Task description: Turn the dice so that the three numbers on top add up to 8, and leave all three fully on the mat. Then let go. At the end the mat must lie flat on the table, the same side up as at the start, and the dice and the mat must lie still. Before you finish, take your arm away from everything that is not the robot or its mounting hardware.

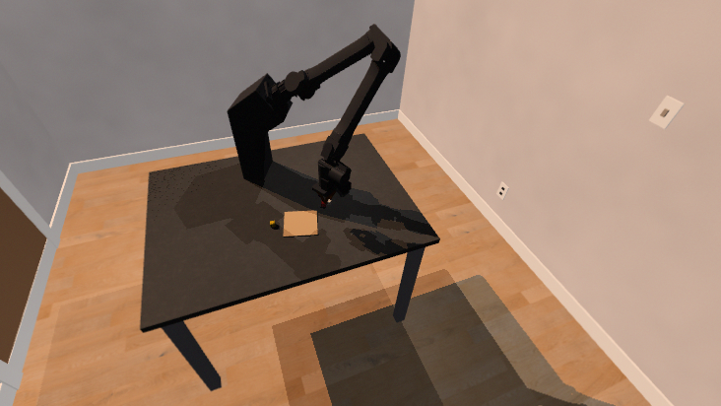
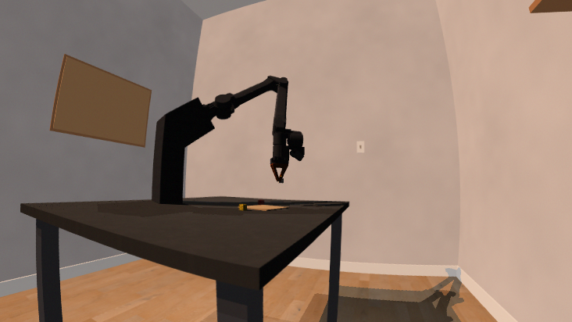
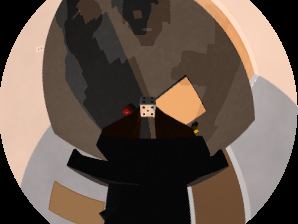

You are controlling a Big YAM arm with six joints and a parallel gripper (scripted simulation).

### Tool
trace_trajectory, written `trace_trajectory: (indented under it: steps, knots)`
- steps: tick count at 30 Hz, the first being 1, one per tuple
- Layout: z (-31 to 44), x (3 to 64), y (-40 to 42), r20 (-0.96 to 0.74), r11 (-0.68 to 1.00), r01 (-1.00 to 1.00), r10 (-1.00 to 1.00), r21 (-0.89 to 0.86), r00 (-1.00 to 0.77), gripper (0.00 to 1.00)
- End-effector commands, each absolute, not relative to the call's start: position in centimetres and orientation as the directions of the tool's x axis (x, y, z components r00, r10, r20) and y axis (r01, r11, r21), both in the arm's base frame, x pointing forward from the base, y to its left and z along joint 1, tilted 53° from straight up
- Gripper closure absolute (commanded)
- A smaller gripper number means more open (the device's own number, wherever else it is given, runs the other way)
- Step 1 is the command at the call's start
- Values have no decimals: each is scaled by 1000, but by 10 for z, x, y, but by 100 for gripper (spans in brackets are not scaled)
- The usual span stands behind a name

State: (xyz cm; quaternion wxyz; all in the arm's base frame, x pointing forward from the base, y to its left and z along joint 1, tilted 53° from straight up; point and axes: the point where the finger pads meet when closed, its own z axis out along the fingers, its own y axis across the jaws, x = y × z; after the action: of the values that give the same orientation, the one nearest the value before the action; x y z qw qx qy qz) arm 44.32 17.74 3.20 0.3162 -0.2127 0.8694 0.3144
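Aloft, the white die (image 1: 329, 200) (image 2: 281, 180) (image 3: 147, 110) is clamped by the claw (image 1: 327, 198) (image 2: 280, 178) (image 3: 147, 110); from above, a gap is left between the mat's (image 1: 300, 224) (image 2: 266, 207) (image 3: 182, 100) nine-o'clock edge and the yellow die (image 1: 273, 223) (image 2: 241, 207) (image 3: 195, 130).

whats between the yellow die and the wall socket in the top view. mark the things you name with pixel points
In the top view, the tan mat (image 1: 300, 224) (image 2: 266, 207) (image 3: 181, 101), then bare table, then floor and baseboard.

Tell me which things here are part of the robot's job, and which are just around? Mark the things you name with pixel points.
Part of the job:
- white die (image 3: 147, 110), gripped in the hand (image 1: 325, 201) (image 2: 280, 180) (image 3: 147, 110)
- red die (image 3: 127, 110), off the mat
- yellow die (image 1: 272, 223) (image 2: 242, 207) (image 3: 195, 130), off the mat
- tan mat (image 1: 300, 224) (image 2: 266, 207) (image 3: 181, 101)

Just around:
- wall switch (image 1: 666, 111) (image 2: 360, 146)
- wall outlet (image 1: 502, 190) (image 3: 39, 49)
- framed board (image 2: 101, 101)
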Motion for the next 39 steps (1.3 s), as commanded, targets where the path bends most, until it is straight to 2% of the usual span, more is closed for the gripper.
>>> trace_trajectory:
  steps: [1,7,10,12,20,24,27,39]
  knots:
    - [32,445,183,-750,664,-694,-299,280,-589,85]
    - [32,446,185,-791,594,-794,-421,130,-445,85]
    - [32,446,185,-792,590,-798,-426,124,-438,85]
    - [34,446,185,-803,537,-843,-490,28,-340,85]
    - [31,447,187,-788,418,-898,-596,-139,-155,85]
    - [33,447,188,-761,329,-909,-648,-255,-21,85]
    - [33,447,188,-751,304,-910,-660,-284,14,85]
    - [35,449,191,-582,24,-832,-726,-554,367,85]
